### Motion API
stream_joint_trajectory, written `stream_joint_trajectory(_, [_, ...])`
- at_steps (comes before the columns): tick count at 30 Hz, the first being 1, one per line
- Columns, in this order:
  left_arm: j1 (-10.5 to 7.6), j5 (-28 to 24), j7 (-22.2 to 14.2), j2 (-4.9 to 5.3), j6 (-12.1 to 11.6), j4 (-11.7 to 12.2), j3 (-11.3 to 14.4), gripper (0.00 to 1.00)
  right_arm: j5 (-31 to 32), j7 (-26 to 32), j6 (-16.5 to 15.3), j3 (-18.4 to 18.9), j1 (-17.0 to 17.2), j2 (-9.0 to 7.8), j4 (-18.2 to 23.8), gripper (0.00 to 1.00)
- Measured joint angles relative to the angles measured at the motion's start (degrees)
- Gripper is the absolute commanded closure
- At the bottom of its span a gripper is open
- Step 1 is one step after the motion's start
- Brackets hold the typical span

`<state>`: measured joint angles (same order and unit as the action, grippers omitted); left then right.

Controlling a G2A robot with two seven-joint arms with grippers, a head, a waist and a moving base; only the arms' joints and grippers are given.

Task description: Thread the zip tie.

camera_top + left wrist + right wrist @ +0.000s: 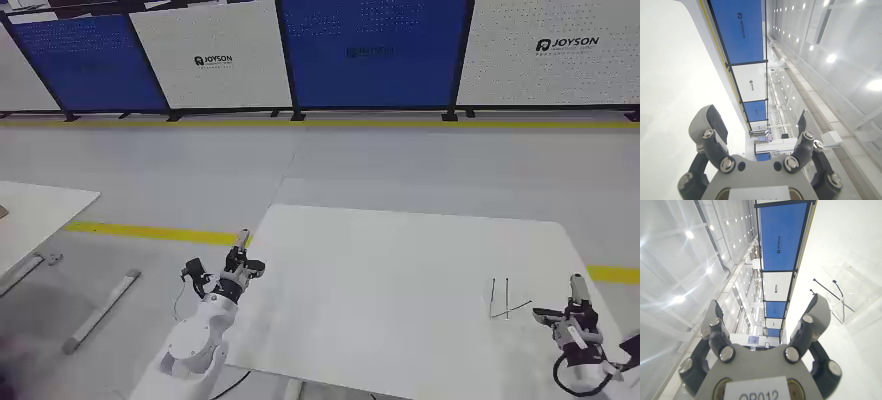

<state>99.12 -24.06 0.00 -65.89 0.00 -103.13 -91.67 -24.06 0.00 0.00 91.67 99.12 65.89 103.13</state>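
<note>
Three thin black zip ties [503, 300] lie loose near the table's right edge, two side by side and one slanting across them. In the right wrist view the zip ties [826, 290] rest partly on a see-through plastic piece [853, 289]. My right gripper [577, 287] hovers just right of them, near the table's right front corner; its jaws [766, 308] are open and hold nothing. My left gripper [242, 240] sits at the table's left edge, far from the ties, and is also open and empty [759, 121].
The white table [400, 290] is bare between the two arms. A second white table [35, 215] stands off to the left, with a grey bar [100, 310] on the floor beside it. Blue and white panels [370, 50] close off the far side.
</note>
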Motion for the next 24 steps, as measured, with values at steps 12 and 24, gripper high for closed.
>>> stream_joint_trajectory(12, [0.0, 0.0, 0.0, 0.0, 0.0, 0.0, 0.0, 0.0, 3.4, 7.2, -0.3, 1.3, 0.3, -0.36, 0.6, 0.0])
stream_joint_trajectory(24, [0.0, 0.0, 0.0, 0.0, 0.0, 0.0, 0.0, 0.0, 8.2, 27.4, -1.5, 4.9, -0.6, -1.78, 0.1, 0.0])
